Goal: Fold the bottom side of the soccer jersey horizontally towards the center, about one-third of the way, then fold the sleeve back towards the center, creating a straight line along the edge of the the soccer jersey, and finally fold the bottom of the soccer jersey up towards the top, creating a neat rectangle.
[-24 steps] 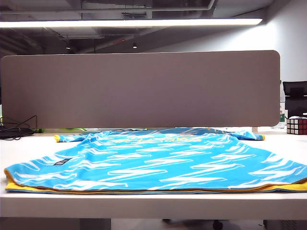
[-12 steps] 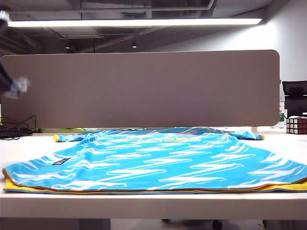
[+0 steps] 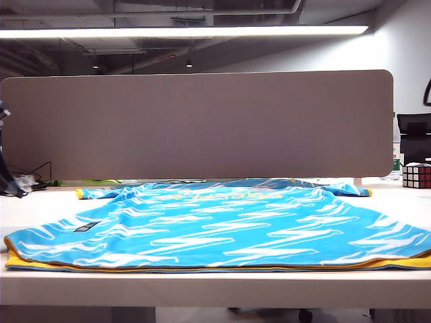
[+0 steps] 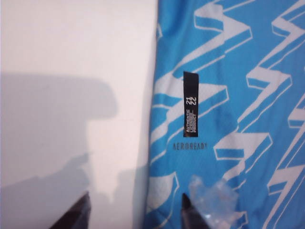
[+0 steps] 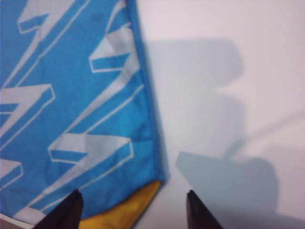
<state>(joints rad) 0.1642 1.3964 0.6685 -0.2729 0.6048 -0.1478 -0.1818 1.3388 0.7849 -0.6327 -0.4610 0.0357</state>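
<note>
You are looking at the soccer jersey [image 3: 215, 225] lying flat and unfolded across the table [image 3: 202, 286], so all three folds are waiting; the left gripper [image 4: 136, 210] and right gripper [image 5: 133, 210] are hovering over its side edges, jaws apart, holding nothing

A long white tabletop [image 3: 40, 202] carries a wide grey-beige fabric divider panel [image 3: 195, 124] with rounded corners, standing upright along its far edge. At the far right a multicoloured puzzle cube [image 3: 415, 176] sits on the table. Black cables [image 3: 30, 176] lie at the far left. A black office chair [image 3: 413, 131] shows behind the panel's right end.
</note>
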